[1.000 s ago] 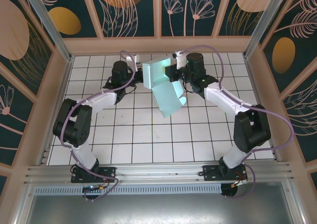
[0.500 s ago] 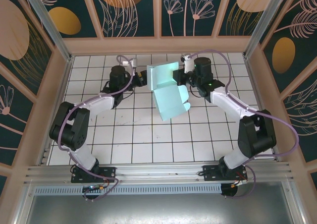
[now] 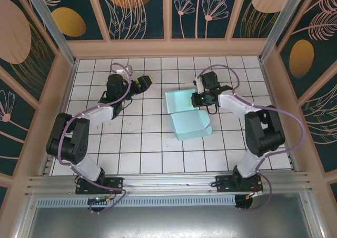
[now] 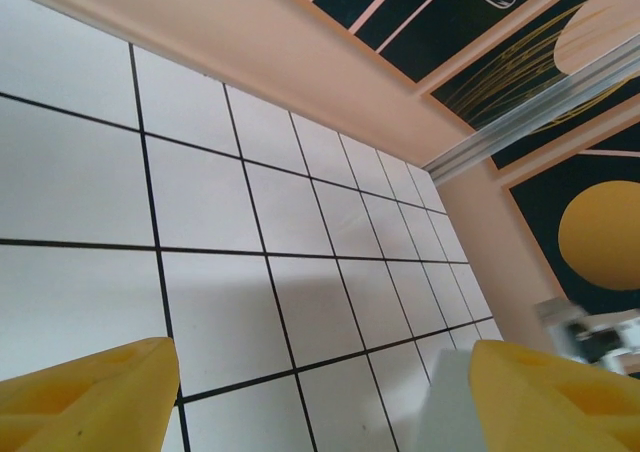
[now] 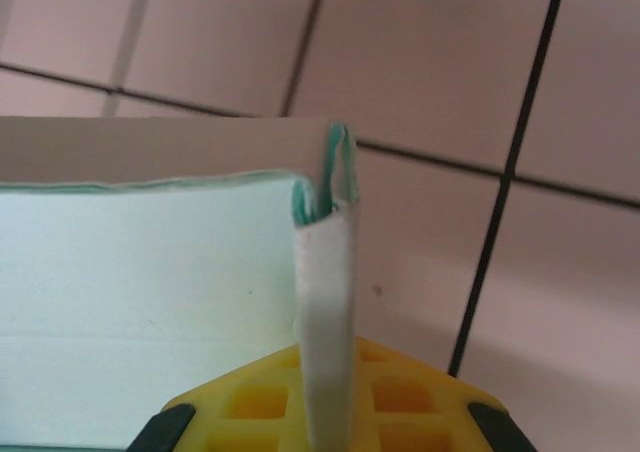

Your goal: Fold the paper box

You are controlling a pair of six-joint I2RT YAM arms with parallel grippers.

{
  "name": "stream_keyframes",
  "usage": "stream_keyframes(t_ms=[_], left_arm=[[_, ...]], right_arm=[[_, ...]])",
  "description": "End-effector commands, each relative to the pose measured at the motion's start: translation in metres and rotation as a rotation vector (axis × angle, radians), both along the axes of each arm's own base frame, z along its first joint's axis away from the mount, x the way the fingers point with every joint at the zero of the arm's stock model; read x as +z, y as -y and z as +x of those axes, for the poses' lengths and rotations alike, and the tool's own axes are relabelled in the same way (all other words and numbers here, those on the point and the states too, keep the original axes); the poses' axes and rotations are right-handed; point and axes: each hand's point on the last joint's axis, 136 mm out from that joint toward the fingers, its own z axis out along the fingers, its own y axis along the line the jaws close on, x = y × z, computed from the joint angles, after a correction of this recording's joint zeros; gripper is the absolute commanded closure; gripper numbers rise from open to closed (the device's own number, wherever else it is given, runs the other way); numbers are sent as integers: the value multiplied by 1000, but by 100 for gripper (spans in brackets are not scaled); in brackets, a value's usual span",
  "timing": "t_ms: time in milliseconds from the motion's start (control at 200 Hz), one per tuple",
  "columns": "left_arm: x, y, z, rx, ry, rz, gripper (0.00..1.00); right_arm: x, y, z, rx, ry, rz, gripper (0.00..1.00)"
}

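Pale mint thin-card paper box (image 3: 188, 117) sits half-formed on the white tiled counter (image 3: 137, 143), right of centre. We judge it light, floppy and crease-prone: grip doubled walls, not single flaps. Right end effector (image 3: 200, 98) is clamped on its folded far-right wall. Left end effector (image 3: 143, 83) gapes empty, well apart.

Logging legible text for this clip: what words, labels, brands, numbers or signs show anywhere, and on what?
No text can be read in any view.
The paper box: plain mint card, no print.
The wall panels: leaf and flower drawings, no lettering.
The tiled table: black grid lines, no marks.
The small circuit board at the near rail: too small to read.
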Motion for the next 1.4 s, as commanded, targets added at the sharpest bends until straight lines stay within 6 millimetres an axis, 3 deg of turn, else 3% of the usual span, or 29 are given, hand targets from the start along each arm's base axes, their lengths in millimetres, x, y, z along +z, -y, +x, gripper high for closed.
stream_keyframes(t_ms=[0,200,275,505,516,541,626,646,711,926,1396], left_arm=[[13,2,3,-8,35,10,24],[1,4,5,-20,-11,21,22],[-9,5,7,-16,-59,30,22],[-34,29,-7,34,-136,130,26],[-25,32,-3,36,-117,125,27],[-24,37,-3,42,-115,133,28],[-26,50,-6,37,-128,137,32],[-39,54,-5,32,-155,147,33],[-46,65,-3,11,-180,146,35],[-65,95,-4,-69,-238,161,44],[-99,123,-9,-152,-293,147,68]], right_arm=[[-7,11,4,-18,-23,-134,100],[-36,31,14,-73,-87,-326,100],[-38,35,19,-99,-82,-351,100],[-3,53,50,-304,110,-389,100],[-2,53,50,-311,119,-391,100],[2,54,53,-327,141,-393,100],[15,50,57,-350,204,-389,100],[17,48,58,-351,213,-384,100],[23,43,59,-348,237,-373,100],[28,38,61,-355,248,-357,100],[39,19,66,-323,254,-272,100]])
